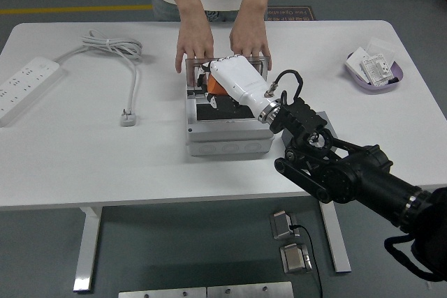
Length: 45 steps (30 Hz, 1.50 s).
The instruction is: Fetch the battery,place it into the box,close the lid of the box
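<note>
- table (84, 165): white, rectangular
- power strip (24, 88): far left, white, cable (115, 50) looping right, plug (128, 118) lying loose
- box (227, 134): grey, centre, lid open
- tray (374, 71): purple, far right, white items inside
- person's hands (194, 50): flat at box's far edge

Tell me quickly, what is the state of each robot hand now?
Left hand: not in view.
Right hand: over the open box; fingers cannot be told.
</note>
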Motion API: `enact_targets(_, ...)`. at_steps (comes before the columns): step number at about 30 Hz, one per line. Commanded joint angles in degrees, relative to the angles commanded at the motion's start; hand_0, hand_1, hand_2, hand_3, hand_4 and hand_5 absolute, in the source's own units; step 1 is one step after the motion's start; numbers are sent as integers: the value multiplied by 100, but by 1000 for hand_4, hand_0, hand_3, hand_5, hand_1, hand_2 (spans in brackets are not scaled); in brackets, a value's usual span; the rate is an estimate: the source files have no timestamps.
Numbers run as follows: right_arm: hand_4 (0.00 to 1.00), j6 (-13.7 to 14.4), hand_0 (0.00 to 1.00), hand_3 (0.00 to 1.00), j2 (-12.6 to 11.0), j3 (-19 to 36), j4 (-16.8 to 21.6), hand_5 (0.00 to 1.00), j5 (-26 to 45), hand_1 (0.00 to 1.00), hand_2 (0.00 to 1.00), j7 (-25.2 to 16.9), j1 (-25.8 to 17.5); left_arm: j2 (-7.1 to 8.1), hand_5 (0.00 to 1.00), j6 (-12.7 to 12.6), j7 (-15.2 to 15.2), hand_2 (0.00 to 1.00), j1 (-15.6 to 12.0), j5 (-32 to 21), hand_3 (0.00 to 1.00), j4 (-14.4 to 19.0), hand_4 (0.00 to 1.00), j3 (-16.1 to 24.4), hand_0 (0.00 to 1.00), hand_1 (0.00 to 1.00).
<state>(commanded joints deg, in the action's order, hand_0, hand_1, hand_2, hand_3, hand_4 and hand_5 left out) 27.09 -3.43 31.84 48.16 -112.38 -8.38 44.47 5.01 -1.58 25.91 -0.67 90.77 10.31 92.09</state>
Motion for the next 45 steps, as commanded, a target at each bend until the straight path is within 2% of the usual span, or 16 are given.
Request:
enact_targets(8,2,200,114,241,46,44,-123,2,142,191,250,-197,-100,-25,593,5,-58,735,18,10,801,0,897,-15,705,708)
enact_targets(16,2,196,144,244,62,86,-252,2,362,211,261,-324,-217,-38,591,13,-153,735,39,-7,802,0,895,-83,706,708)
enact_targets(17,2,191,185,252,64,105,-273,2,405,225,273,-359,-229,-38,592,18,-165,735,38,-6,801,0,895,-95,706,708)
enact_targets(22,2,161,185,252,60,148,-343,2,605,225,273,-523,-279,-44,592,28,-216,735,39,-18,801,0,895,-136,706,708)
enact_targets(23,174,159,259,325,61,152,-351,44,633,256,361,-551,-287,-45,590,30,-226,735,40,-27,801,0,894,-147,705,707)
enact_targets(28,174,139,259,325,76,168,-365,44,722,256,361,-640,-314,-54,590,40,-273,735,49,-35,801,0,894,-176,705,707)
enact_targets(29,417,134,342,607,78,169,-366,229,727,364,494,-648,-316,-55,590,41,-276,734,52,-31,801,0,893,-175,706,708)
enact_targets(34,417,106,342,607,83,200,-368,229,766,364,494,-726,-324,-54,590,50,-277,734,63,24,801,0,893,-147,706,708)
enact_targets(35,663,102,382,671,81,209,-369,333,771,402,538,-739,-324,-54,588,51,-276,734,64,35,800,0,893,-141,706,706)
enact_targets(40,663,76,382,671,70,249,-383,333,789,402,538,-769,-326,-57,588,56,-274,734,71,74,800,0,893,-121,706,706)
enact_targets(41,949,68,563,745,68,251,-386,574,791,505,623,-767,-326,-59,587,57,-274,733,72,77,800,0,893,-120,705,706)
enact_targets(45,949,13,563,745,61,245,-403,574,808,505,623,-744,-337,-66,587,62,-275,733,74,87,800,0,893,-125,705,706)
